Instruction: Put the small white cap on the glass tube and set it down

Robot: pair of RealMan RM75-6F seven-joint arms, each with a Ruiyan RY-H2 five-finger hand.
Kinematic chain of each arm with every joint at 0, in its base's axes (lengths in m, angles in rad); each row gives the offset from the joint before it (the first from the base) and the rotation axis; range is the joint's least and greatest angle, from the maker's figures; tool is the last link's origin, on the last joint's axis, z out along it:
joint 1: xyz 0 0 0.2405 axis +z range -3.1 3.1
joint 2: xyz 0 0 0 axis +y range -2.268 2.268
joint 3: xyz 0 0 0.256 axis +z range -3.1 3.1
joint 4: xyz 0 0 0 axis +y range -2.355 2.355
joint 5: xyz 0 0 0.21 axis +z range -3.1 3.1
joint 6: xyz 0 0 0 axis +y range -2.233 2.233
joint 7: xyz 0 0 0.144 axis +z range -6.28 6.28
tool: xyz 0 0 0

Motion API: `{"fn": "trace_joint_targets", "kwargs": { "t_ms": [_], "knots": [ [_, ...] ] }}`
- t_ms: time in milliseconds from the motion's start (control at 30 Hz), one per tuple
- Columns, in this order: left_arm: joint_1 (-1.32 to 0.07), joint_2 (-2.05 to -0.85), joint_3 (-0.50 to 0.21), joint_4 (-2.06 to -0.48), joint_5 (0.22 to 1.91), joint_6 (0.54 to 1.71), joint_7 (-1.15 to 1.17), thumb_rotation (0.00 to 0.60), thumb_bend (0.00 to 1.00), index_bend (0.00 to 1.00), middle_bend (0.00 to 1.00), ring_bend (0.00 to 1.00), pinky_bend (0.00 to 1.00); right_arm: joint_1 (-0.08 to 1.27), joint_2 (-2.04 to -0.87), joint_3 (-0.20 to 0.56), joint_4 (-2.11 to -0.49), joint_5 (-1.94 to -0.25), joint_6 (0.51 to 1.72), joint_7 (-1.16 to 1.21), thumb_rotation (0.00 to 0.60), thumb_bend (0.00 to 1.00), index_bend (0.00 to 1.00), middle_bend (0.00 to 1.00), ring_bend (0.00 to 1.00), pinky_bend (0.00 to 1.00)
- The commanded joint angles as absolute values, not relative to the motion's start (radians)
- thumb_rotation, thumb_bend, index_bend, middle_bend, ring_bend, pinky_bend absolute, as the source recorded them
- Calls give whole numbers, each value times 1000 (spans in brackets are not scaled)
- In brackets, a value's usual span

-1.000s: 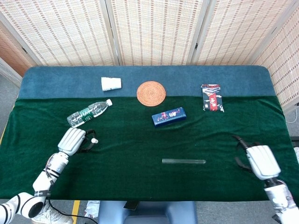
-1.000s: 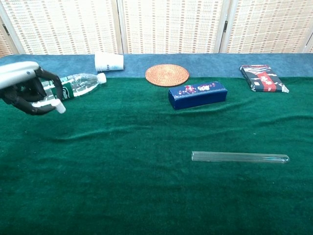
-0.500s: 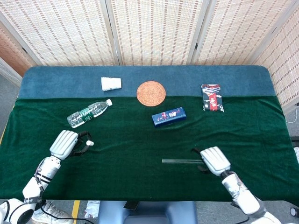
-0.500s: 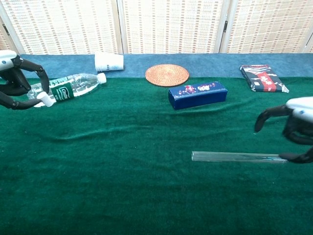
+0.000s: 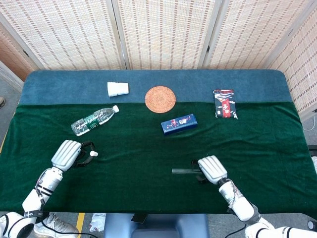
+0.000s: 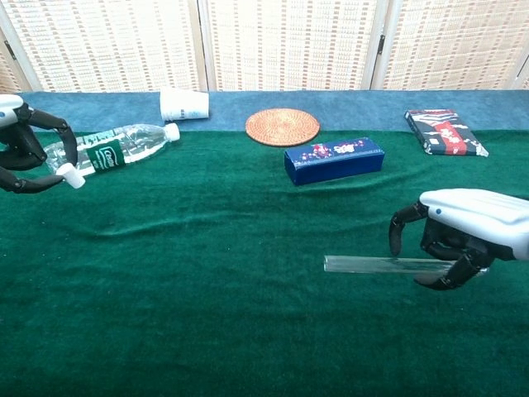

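Left hand (image 6: 25, 153): fingers curled, small white plastic cap (image 6: 73, 175) pinched at the fingertips and held clear of the tabletop, just in front of the water bottle.

Right hand (image 6: 471, 236): lowered over the clear glass tube (image 6: 372, 265), fingers bent down around its right portion, some on its far side, others on its near side. Whether the grip had fully closed could not be told; the tube lay flat on the cloth, its left end protruding from under the hand.

Glass tube: horizontal on the green felt tabletop (image 6: 207, 314), in front of the blue box and a little to its right, well apart from the left hand.

Other items, placed relative to the blue rectangular box (image 6: 335, 160):
- Round woven rattan coaster (image 6: 282, 126), just behind and left.
- White paper cup (image 6: 183, 104) on its side, far left and behind.
- Clear plastic water bottle (image 6: 116, 145) with green label, lying down, far left.
- Dark patterned packet (image 6: 445, 132), right and behind.

Step in hand, by judgement: securing the tube, cap already in possession. The next move would call for a firm closing on the tube, lifting it, and bringing its open end toward the cap, with the two axes aligned.
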State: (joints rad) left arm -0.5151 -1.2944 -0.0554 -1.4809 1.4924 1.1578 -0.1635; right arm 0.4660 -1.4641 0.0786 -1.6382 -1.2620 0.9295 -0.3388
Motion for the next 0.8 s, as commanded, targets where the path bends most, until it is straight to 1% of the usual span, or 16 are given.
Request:
{"fn": "trace_joint_targets", "kwargs": {
  "t_ms": [33,367,600,667,800],
  "knots": [
    [-514,-1295,-55,-1480,1492,1158,-162,600,469,574,1000,988,876,478,-1473,79,-1631,-1246,922,-352,600,350,437,957,1000,1000],
    [-512,-1300,-56,-1472,1488,1153,-163,600,469,574,1000,988,876,507,-1499,82,-1610,-1204,919,-370,600,351,460,957,1000,1000],
    [-510,-1301,-57,-1468,1488,1153,-164,600,469,574,1000,987,876,521,-1514,77,-1600,-1188,928,-386,600,352,507,957,1000,1000],
    [-508,-1300,-57,-1468,1488,1155,-164,600,469,574,1000,987,876,523,-1518,76,-1598,-1187,933,-385,600,367,528,958,1000,1000],
    [-507,-1297,-58,-1470,1487,1156,-164,600,469,574,1000,987,876,528,-1522,76,-1593,-1182,938,-387,600,434,582,958,1000,1000]
  ]
}}
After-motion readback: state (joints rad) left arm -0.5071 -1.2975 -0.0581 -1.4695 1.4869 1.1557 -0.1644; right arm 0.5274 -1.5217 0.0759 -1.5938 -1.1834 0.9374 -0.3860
